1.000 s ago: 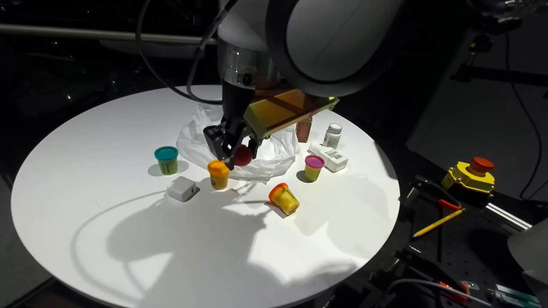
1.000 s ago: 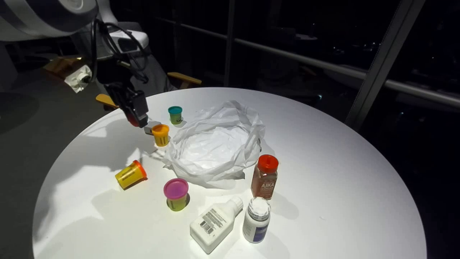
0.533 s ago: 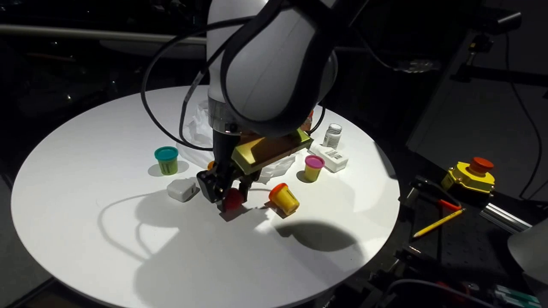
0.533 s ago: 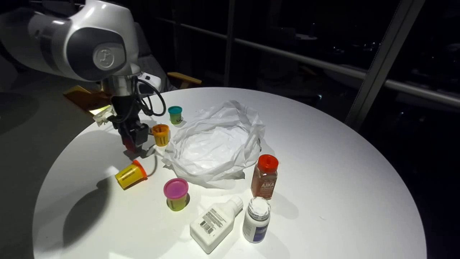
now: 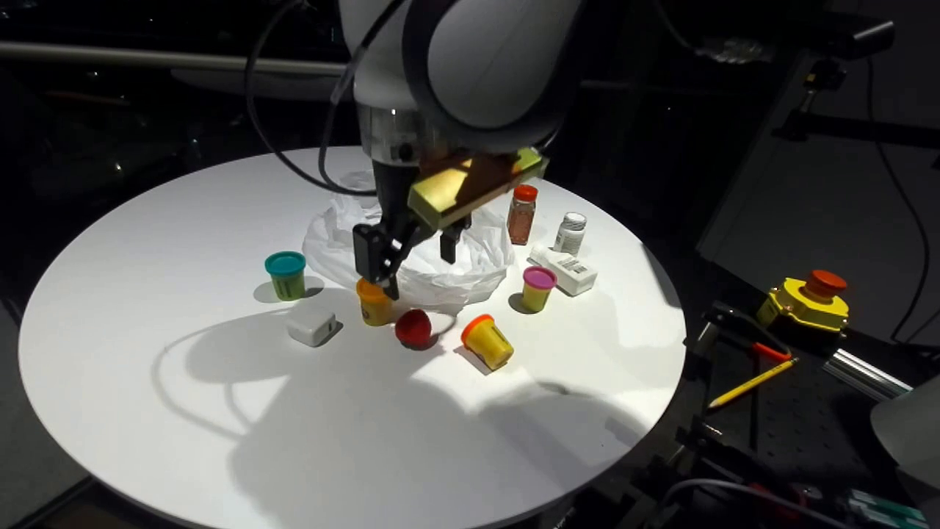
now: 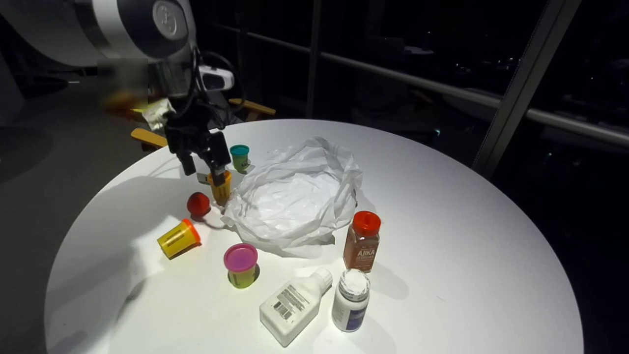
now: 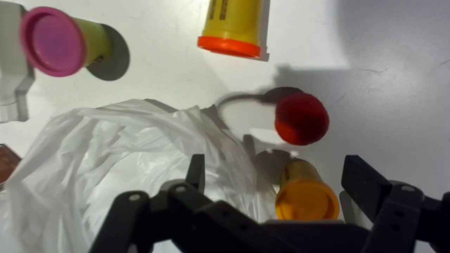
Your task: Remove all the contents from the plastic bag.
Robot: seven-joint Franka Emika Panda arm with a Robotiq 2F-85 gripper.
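The fingers [image 7: 365, 184] are spread well apart, clamped on nothing, above an orange tub [image 7: 306, 201]; whether a tip touches its lid I can't tell from here. Just beside that tub sits a red ball [image 7: 301, 118], dull-skinned, loose on the counter [image 6: 457, 246]. Close by is the plastic bag [image 6: 295, 201], white, thin and crinkled, its mouth slumped open in a ragged ring; I make out only film inside, though a fold could hide something. So I'd call the unpacking done or very nearly, with at most a look through the folds left. Around it is what I take for the contents: a yellow tub [image 6: 177, 241] tipped on its side, a stubby purple-lidded tub [image 6: 241, 265] and a teal-lidded tub [image 6: 240, 157], both upright, a hard white block [image 5: 311, 325] with rounded corners, and farther out a squarish spice jar [image 6: 362, 246], a smooth pill bottle [image 6: 351, 302] and a flat-sided white bottle [image 6: 292, 307] lying down.
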